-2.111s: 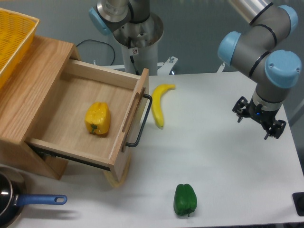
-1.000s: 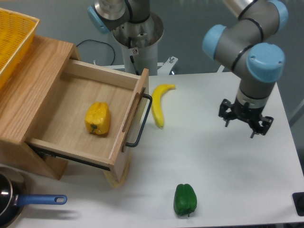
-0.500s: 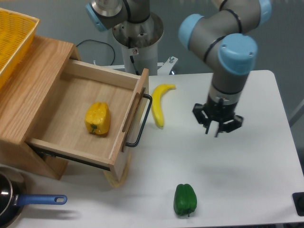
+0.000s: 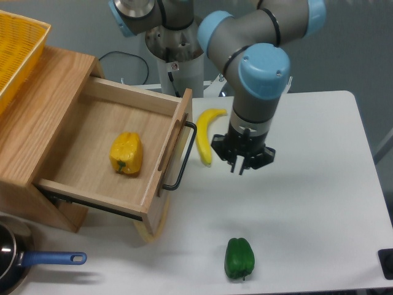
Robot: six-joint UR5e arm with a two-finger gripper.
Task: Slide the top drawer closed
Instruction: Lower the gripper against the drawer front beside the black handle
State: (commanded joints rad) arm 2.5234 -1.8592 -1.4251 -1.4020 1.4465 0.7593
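The top drawer [image 4: 92, 144] of the light-wood cabinet stands pulled far out, and a yellow bell pepper [image 4: 126, 153] lies inside it. Its front panel carries a thin black bar handle [image 4: 186, 157] facing right. My gripper [image 4: 241, 161] hangs over the white table just right of the handle and beside a banana [image 4: 206, 133]. Its short dark fingers point down with nothing between them; from this angle I cannot tell whether they are open or shut.
A green bell pepper [image 4: 239, 258] lies near the table's front edge. A yellow mesh basket [image 4: 15, 49] sits on the cabinet top at the far left. A pan with a blue handle [image 4: 52, 259] is at the bottom left. The arm's base column [image 4: 178, 49] stands behind the drawer.
My arm has swung left across the table, from the right edge to a spot beside the banana and close to the drawer handle. The drawer and its contents have not moved.
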